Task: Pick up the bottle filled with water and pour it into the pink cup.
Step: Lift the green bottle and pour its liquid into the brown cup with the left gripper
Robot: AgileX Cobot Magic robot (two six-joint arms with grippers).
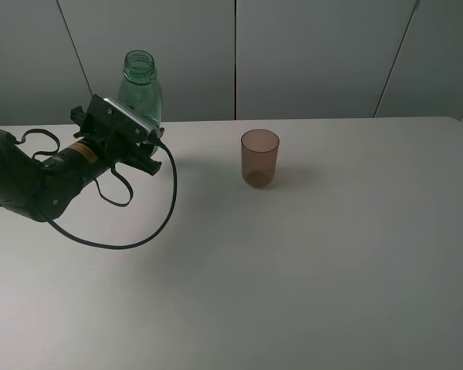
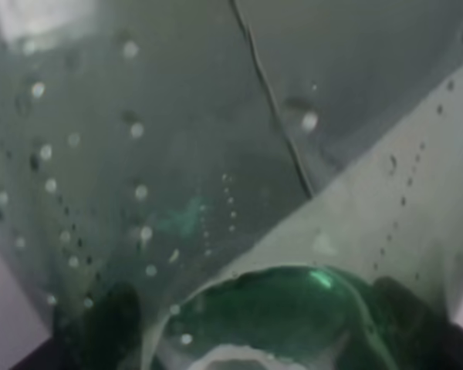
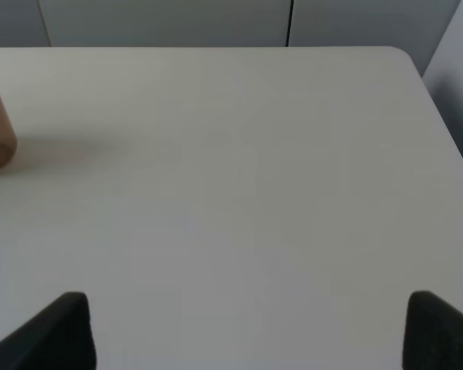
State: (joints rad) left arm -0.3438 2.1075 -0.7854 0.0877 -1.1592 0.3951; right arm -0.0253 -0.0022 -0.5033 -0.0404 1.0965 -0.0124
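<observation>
Left wrist: left end effector [image 2: 258, 327] grasps the bottle [image 2: 177, 154]; right end effector [image 3: 247, 335] released.

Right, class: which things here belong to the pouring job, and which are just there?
Job: bottle; pink cup; left pincer, shut on the bottle.
Just there: table; black cable; open right pincer; grey wall panels.

One bottle [image 1: 141, 85], one pink cup [image 1: 259, 157], one table [image 1: 309, 277], one black cable [image 1: 174, 185]
</observation>
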